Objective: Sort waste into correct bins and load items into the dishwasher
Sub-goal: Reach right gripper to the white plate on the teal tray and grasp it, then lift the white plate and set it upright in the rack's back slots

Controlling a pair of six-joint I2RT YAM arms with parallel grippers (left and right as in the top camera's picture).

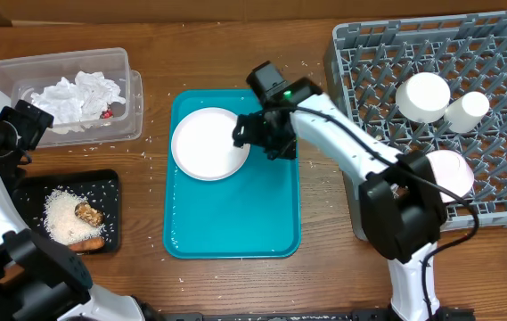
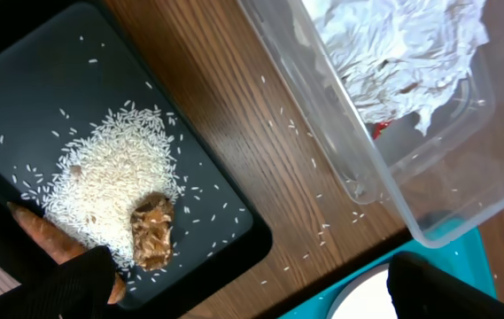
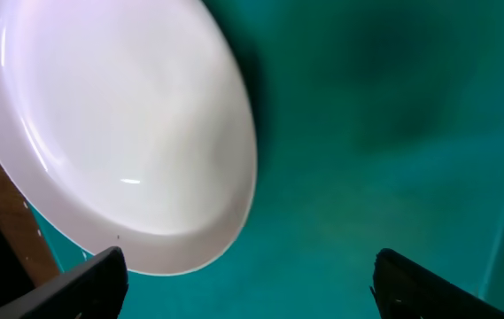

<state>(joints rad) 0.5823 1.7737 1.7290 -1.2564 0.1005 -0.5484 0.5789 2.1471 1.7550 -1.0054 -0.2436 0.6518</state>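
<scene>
— Wooden bench (image 1: 235, 36) underneath, flecked with stray rice grains. Biggest thing on it?
— Grey dish rack (image 1: 502, 116) at far right. Carries an upper bowl (image 1: 422, 96), a lower bowl (image 1: 449, 171) partly behind the right arm, and a cup (image 1: 467, 109) just beside the upper one.
— Next down?
— Teal tray (image 1: 244, 223) mid-bench, plate (image 1: 204, 143) lying flat in its upper left corner. Right end effector (image 1: 246, 134) at the plate's right rim, fingers spread wide, gripping nothing.
— And leftward?
— Clear tub (image 1: 4, 76) top left, holding crumpled tissue (image 1: 79, 96) and a red wrapper (image 1: 107, 113). Black tray (image 1: 35, 187) below it, with a rice heap (image 1: 61, 214), a brown chunk (image 1: 88, 214) at the heap's edge, a carrot piece (image 1: 88, 242) close by.
— Left end effector (image 2: 252, 297)?
— Above the strip of bench between tub and black tray, fingers apart, empty.
</scene>
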